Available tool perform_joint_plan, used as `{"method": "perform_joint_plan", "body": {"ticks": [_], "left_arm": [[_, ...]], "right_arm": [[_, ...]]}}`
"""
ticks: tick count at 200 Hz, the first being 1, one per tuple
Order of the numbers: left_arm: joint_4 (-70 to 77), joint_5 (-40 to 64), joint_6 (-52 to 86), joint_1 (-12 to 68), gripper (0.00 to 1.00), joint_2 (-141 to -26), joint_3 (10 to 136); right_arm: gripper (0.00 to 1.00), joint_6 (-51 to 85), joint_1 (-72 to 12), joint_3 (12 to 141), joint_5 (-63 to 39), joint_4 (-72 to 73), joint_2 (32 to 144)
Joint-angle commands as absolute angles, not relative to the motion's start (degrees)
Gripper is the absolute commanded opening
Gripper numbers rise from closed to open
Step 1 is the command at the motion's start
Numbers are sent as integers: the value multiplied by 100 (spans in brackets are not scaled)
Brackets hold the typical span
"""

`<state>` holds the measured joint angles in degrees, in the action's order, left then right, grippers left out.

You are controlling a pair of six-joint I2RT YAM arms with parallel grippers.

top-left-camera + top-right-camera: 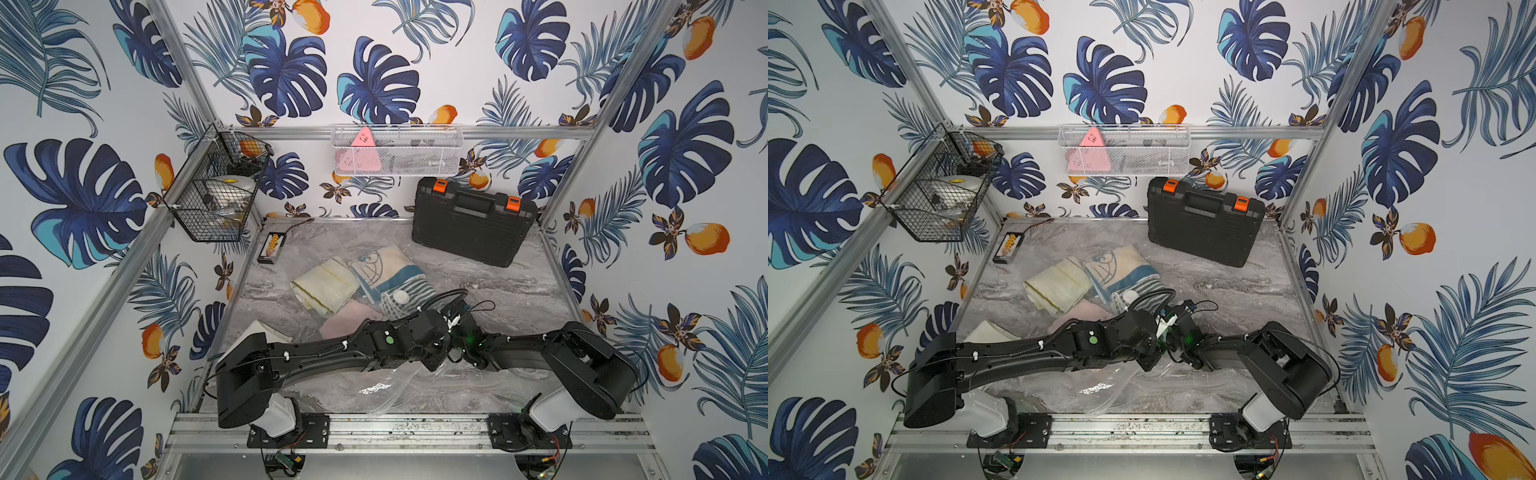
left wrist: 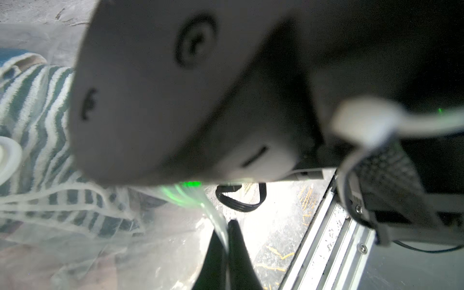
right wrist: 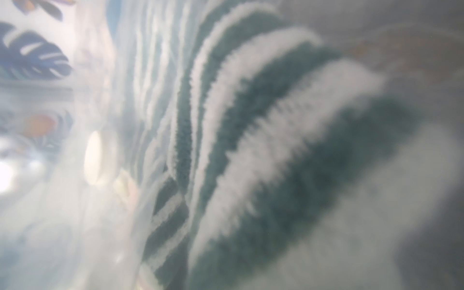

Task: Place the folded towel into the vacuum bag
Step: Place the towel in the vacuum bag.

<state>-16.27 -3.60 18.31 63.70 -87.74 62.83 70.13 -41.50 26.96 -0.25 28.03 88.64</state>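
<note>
Most of the marble table [image 1: 519, 299] is taken up by the vacuum bag [image 1: 388, 384], which is spread flat just in front of the black tool case [image 1: 473, 222] and runs away from it. A folded towel [image 1: 409, 286] with teal stripes is seen inside the plastic at the case end, packed beside a cream towel [image 1: 324, 286] and a pink towel [image 1: 345, 320]. Farther from the case, the bag's film is pinched tight in the left gripper [image 2: 226, 234]. The right gripper [image 1: 455, 311] is part open. A white valve cap [image 1: 401, 296] is sat over the stripes.
</note>
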Motion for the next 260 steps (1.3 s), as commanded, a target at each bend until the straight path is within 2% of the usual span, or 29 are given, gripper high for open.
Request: {"method": "perform_joint_plan", "body": {"ticks": [1, 24, 47, 79, 89, 104, 130, 157, 175, 219, 260], "left_arm": [[-1404, 164, 1784, 6368, 0, -8704, 6271], [-1197, 444, 1886, 6382, 0, -8710, 6233], [-912, 795, 2109, 6475, 0, -8776, 6202], [-1012, 705, 2083, 6503, 0, -8762, 6175], [-1115, 580, 2040, 6459, 0, -8728, 6151], [-1222, 507, 2047, 6358, 0, -8655, 6097], [-1130, 483, 2111, 6259, 9, -8534, 5952], [-1146, 557, 2153, 6240, 25, -8431, 6005], [-1178, 614, 2257, 6145, 31, -8134, 6025], [-1191, 530, 2483, 5383, 33, -7579, 5838], [-956, 272, 2424, 5115, 34, -7945, 5751]], "right_arm": [[23, 6620, -4186, 2579, -534, 2338, 8542], [21, 6579, -4175, 2356, -286, 2157, 8054], [22, 6563, -4114, 2562, -129, 2556, 8392], [32, 6799, -3995, 2754, -226, 3471, 9372], [35, 6918, -3946, 2598, -281, 3692, 9405], [46, 6898, -3905, 2444, -379, 3400, 9079], [62, 6511, -3903, 2434, -448, 1707, 8055], [70, 6221, -3895, 2291, -466, 144, 7001], [73, 6138, -3885, 2197, -480, -896, 6355], [76, 5818, -3835, 2871, -16, -3821, 4840], [77, 5114, -3692, 4477, 865, -5913, 4751]]}}
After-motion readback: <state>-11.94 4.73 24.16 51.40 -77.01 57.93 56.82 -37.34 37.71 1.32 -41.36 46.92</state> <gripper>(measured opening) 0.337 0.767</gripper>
